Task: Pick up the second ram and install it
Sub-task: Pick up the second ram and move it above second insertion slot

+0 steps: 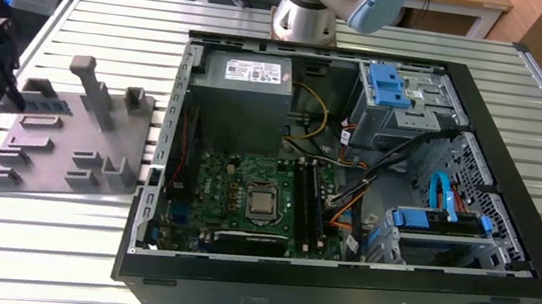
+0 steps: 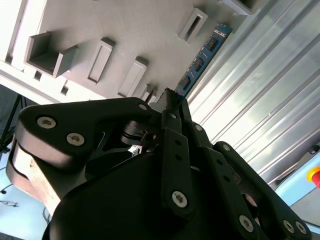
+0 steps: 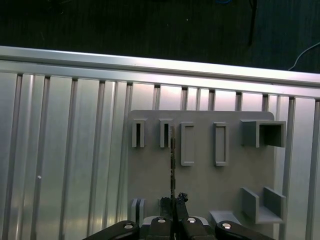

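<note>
colours and patterns at the workbench

gripper (image 2: pixel 171 97): matt black, dotted with silver screw heads. second ram (image 2: pixel 202 60): blue-green board carrying a row of dark chips. tray (image 3: pixel 200 180): plain mid-grey throughout, blocks included. table (image 1: pixel 370 35): bright silver metal, ribbed in parallel slats. computer case (image 1: pixel 335 302): black shell, grey metal within. motherboard (image 1: pixel 235 187): dark green, crossed by black slot rails. drive caddies (image 1: pixel 389 85): bright blue. power supply (image 1: pixel 241 97): grey, with a white label. yellow cable (image 1: pixel 322 115): plain yellow. arm joint cap (image 1: pixel 374 4): pale blue above a silver base. button (image 2: pixel 315 173): red.
</note>
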Controlling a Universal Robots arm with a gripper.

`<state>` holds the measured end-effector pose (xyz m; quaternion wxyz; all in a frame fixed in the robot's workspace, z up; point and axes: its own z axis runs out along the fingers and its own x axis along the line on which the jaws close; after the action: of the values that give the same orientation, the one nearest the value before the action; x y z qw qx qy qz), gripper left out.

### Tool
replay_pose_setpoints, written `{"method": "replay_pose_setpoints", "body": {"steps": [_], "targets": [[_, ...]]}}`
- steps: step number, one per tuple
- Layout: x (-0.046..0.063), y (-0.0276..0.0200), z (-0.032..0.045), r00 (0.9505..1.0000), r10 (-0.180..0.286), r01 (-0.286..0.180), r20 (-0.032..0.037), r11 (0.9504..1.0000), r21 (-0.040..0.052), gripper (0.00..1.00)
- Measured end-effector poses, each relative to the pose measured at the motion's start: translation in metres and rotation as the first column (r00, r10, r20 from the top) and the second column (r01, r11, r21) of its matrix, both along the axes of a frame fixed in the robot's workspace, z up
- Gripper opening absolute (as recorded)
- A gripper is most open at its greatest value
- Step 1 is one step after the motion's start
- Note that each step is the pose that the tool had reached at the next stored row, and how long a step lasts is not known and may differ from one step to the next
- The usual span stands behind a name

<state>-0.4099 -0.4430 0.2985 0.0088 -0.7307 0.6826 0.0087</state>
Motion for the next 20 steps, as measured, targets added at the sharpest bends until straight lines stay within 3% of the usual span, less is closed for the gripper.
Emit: {"method": "replay_pose_setpoints", "body": {"steps": [20], "targets": [[0.0,0.0,0.0151,1.0,0.0,0.0,0.0,1.0,0.0,0.14]]}}
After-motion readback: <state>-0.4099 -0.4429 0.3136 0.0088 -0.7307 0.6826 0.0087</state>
